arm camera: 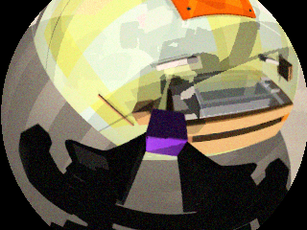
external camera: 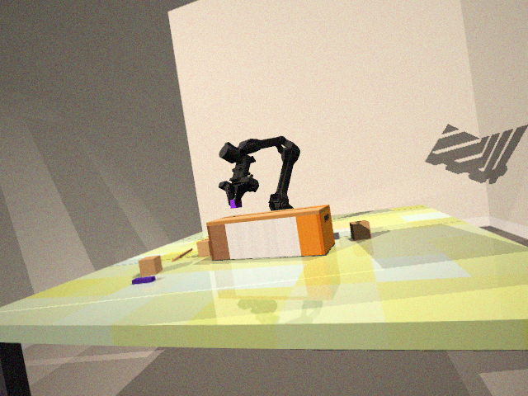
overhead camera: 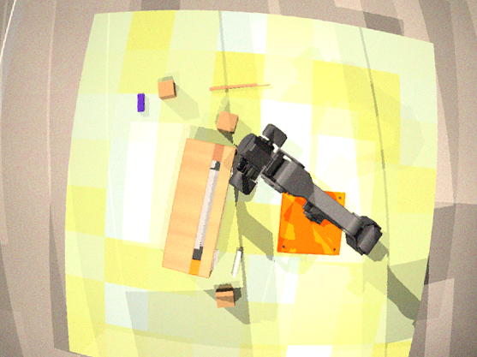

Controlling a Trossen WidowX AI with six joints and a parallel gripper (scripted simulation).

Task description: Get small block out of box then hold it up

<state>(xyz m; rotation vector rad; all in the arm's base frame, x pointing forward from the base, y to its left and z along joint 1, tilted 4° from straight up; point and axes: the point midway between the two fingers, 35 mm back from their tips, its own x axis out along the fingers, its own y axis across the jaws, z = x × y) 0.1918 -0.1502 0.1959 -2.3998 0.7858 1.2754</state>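
Note:
My gripper (external camera: pixel 235 199) (arm camera: pixel 163 138) is shut on a small purple block (external camera: pixel 233 204) (arm camera: pixel 167 133) and holds it in the air, above the top of the box near its left end as the exterior camera sees it. From above, the gripper (overhead camera: pixel 243 172) hangs beside the box's long side at one end, and the arm hides the block. The box (overhead camera: pixel 189 206) (external camera: pixel 315 234) (arm camera: pixel 244 137) is a long tan case with a pale clear front and an orange end. It stands flat on the table (overhead camera: pixel 338 321) (external camera: pixel 384 307).
A second flat purple piece (overhead camera: pixel 140 102) (external camera: pixel 143 280) lies on the table far from the box. Three tan cubes (overhead camera: pixel 166 88) (overhead camera: pixel 227 121) (overhead camera: pixel 225 296), a thin stick (overhead camera: pixel 239 86) (external camera: pixel 181 254) and a white peg lie around the box. The arm stands on an orange base plate (overhead camera: pixel 308 237).

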